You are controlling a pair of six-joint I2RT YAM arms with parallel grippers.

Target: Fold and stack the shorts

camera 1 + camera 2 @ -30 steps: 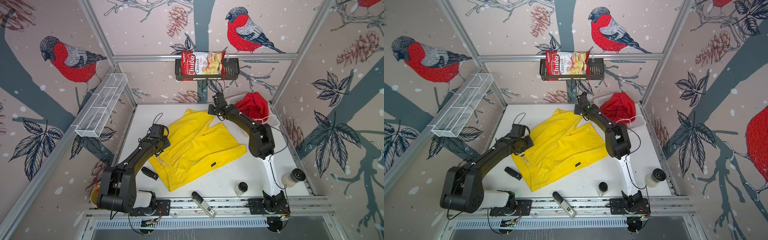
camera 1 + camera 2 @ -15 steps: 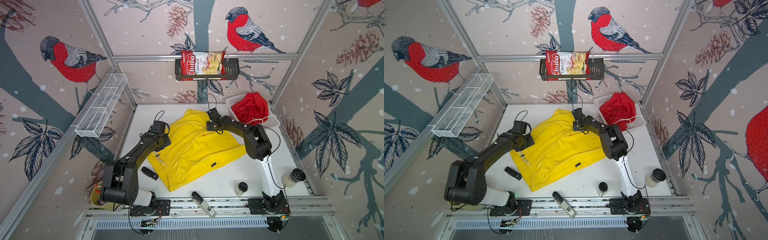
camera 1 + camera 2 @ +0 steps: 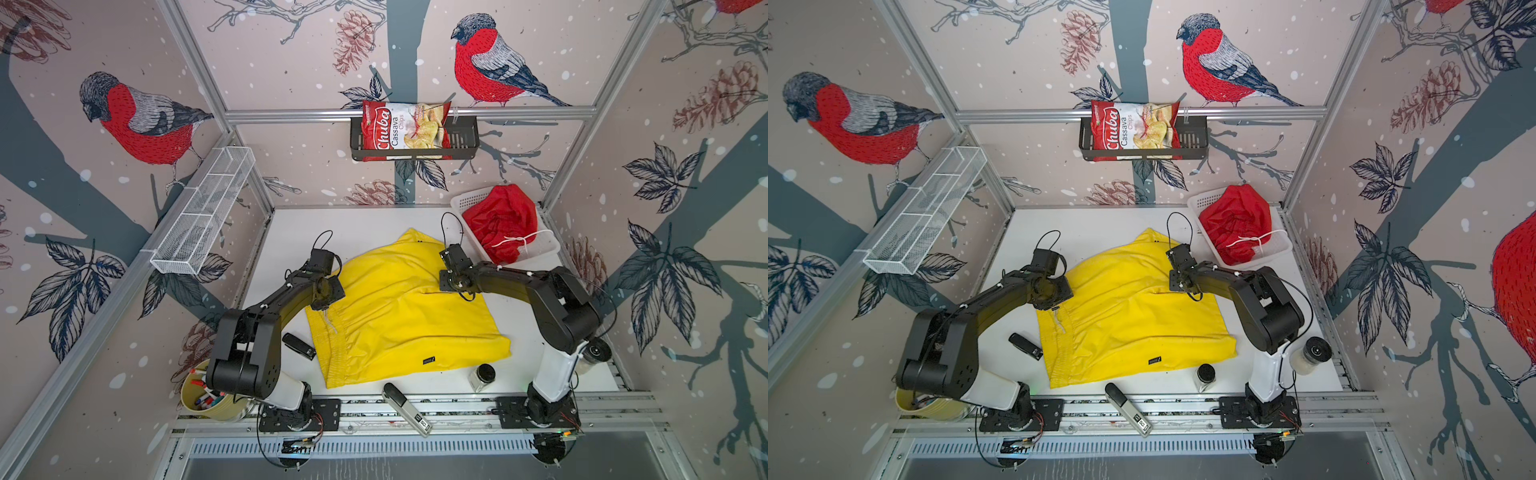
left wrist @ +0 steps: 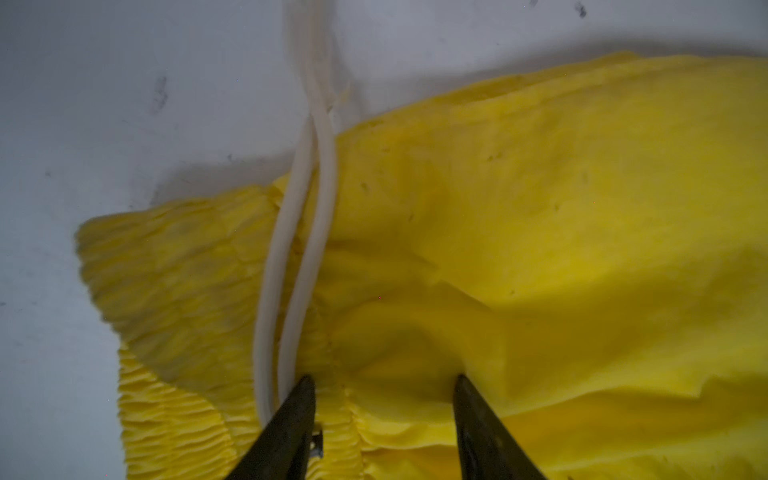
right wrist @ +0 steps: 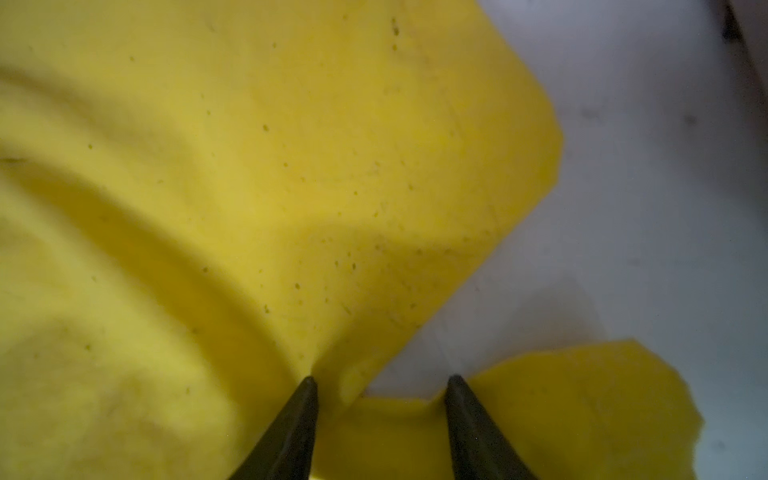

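The yellow shorts (image 3: 407, 316) have been shifted and turned toward the near right in the last second, and the right gripper (image 3: 448, 286) has come away from the basket (image 3: 467, 200) to the middle of the frame. The shorts now lie spread out in the centre of the table (image 3: 365, 226), with the waistband at lower left and a small black tag (image 3: 429, 360) near the bottom edge.

In the right wrist view its fingers (image 5: 291, 428) stand about half apart. Their tips are down at a raised fold, with bare table showing between them, so nothing is clamped.

The left gripper (image 3: 329, 298) sits on the waistband at the left. Its fingers (image 4: 291, 424) are also half apart on the gathered cloth, and the white drawstring (image 4: 291, 270) runs past one tip.

The red shorts (image 3: 500, 222) are bundled in the white basket at upper right. A black gadget (image 3: 299, 345) lies left of the waistband, and a small jar (image 3: 482, 376) stands lower right.
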